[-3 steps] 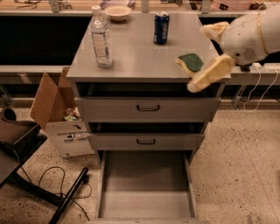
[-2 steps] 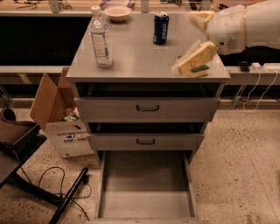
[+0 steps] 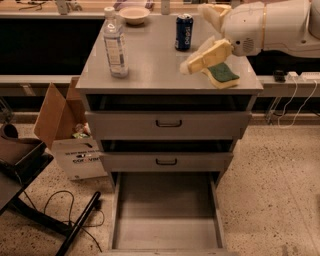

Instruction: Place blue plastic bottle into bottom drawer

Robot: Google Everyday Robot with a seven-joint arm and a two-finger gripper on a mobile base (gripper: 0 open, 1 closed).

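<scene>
Looking at the table, you find the bottle standing upright near its left edge, cap on, well apart from your gripper. Your gripper hovers over the right side of the table, its jaws spread wide and holding nothing. The lower one points down and to the left, just beside a green-and-yellow sponge lying near the right front corner. A dark blue can stands upright toward the back, close to the gripper, and a pale bowl sits at the back edge. Beneath the two upper drawers, the bottom drawer is pulled out. A cardboard box sits on the floor to the left.
</scene>
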